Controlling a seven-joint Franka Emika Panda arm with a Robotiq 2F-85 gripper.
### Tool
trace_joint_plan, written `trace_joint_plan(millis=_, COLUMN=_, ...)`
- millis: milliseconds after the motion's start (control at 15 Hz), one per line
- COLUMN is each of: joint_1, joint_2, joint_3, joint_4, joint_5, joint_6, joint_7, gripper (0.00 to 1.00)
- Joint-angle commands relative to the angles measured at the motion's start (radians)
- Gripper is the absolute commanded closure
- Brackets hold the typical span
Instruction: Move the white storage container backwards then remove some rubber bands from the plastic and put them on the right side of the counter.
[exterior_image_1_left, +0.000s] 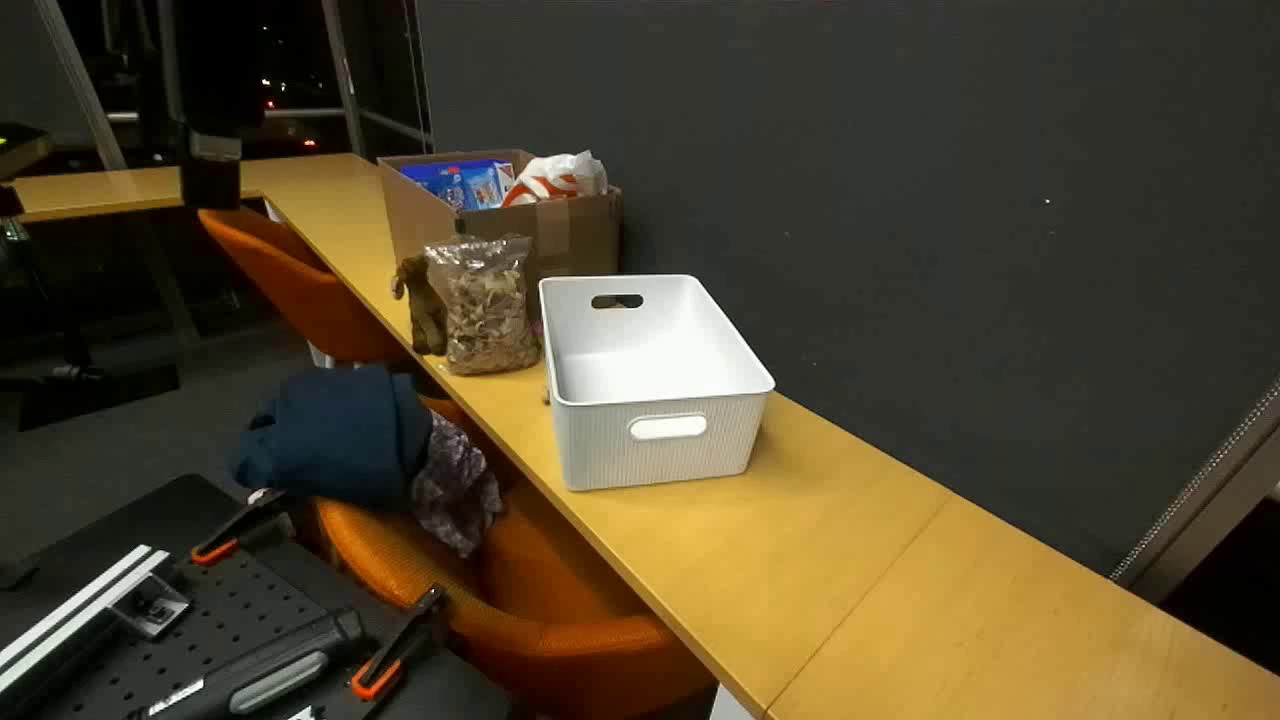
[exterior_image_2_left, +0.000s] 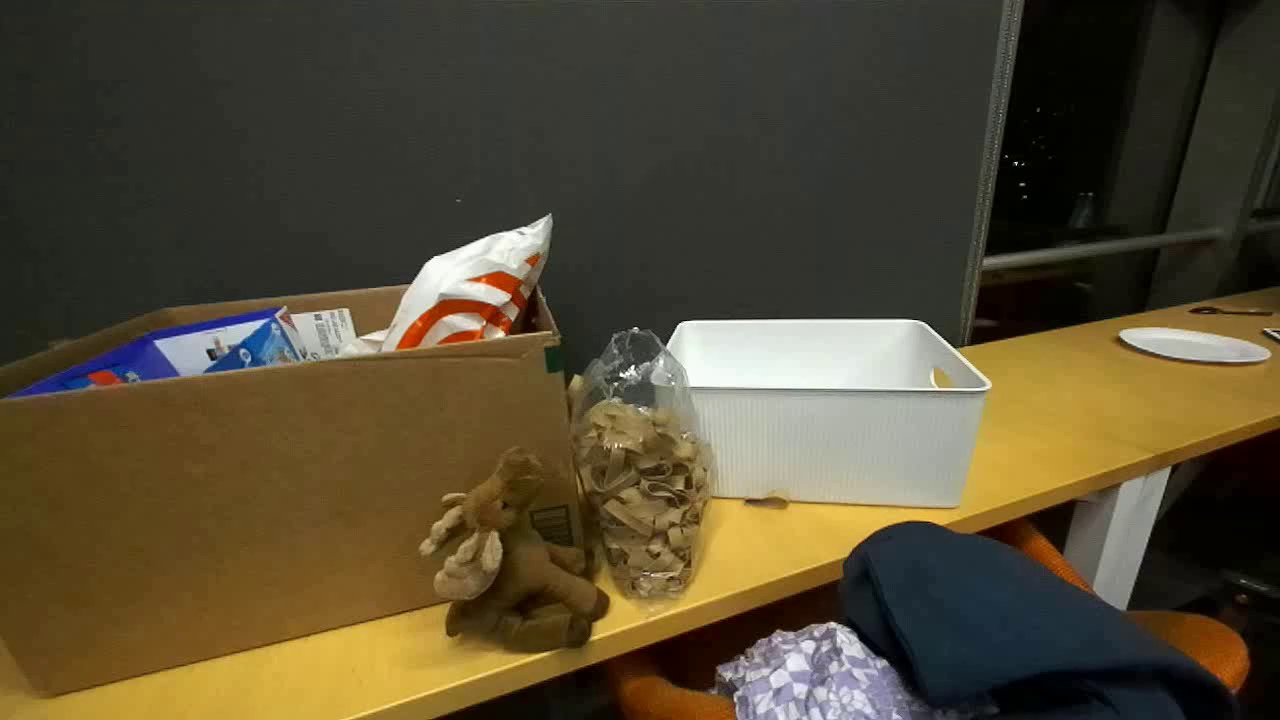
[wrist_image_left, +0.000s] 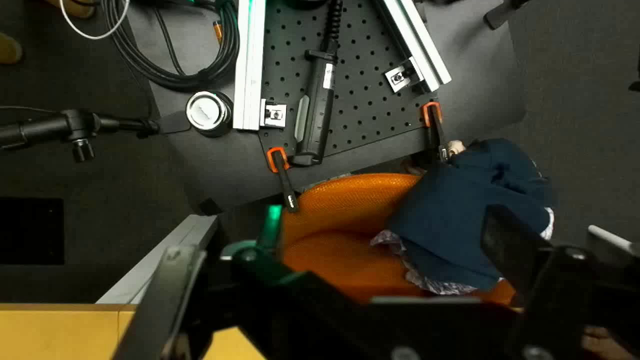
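Observation:
The white storage container (exterior_image_1_left: 660, 445) stands upright on the light-wood counter (exterior_image_1_left: 850, 560); it also shows in an exterior view (exterior_image_2_left: 840, 440). The container looks empty inside. The clear plastic bag (exterior_image_1_left: 480, 255) stands upright beside it, full of tan rubber bands (exterior_image_1_left: 490, 325); the bag (exterior_image_2_left: 632, 370) and bands (exterior_image_2_left: 645, 500) show in both exterior views. A small tan piece (exterior_image_2_left: 767, 501) lies by the container's base. In the wrist view my gripper (wrist_image_left: 387, 230) is open with nothing between its fingers, above the orange chair and counter edge. The gripper cannot be made out for certain in the exterior views.
A cardboard box (exterior_image_2_left: 270, 500) of packets and a brown plush toy (exterior_image_2_left: 525, 570) stand near the bag. A white plate (exterior_image_2_left: 1193, 346) lies farther along the counter. An orange chair (exterior_image_1_left: 580, 640) with dark blue cloth (exterior_image_1_left: 335, 430) sits at the edge. A dark wall panel (exterior_image_1_left: 850, 200) backs the counter.

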Motion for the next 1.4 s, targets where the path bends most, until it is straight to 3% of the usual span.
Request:
trace_joint_plan(millis=0, joint_1=-0.015, joint_2=0.003, joint_3=0.011, joint_4=0.004, joint_5=0.005, joint_6=-0.002, joint_7=-0.007, gripper=0.00)
trace_joint_plan(millis=333, joint_1=-0.015, joint_2=0.002, joint_3=0.011, joint_4=0.005, joint_5=0.005, joint_6=-0.002, joint_7=-0.007, gripper=0.00)
trace_joint_plan(millis=600, joint_1=0.028, joint_2=0.100, joint_3=0.039, joint_4=0.072, joint_5=0.050, joint_6=0.060, joint_7=-0.013, gripper=0.00)
trace_joint_plan(millis=933, joint_1=0.104, joint_2=0.297, joint_3=0.089, joint_4=0.110, joint_5=0.146, joint_6=0.307, joint_7=-0.062, gripper=0.00)
trace_joint_plan(millis=1333, joint_1=0.117, joint_2=0.551, joint_3=0.142, joint_4=0.090, joint_5=0.121, joint_6=0.660, joint_7=-0.056, gripper=0.00)
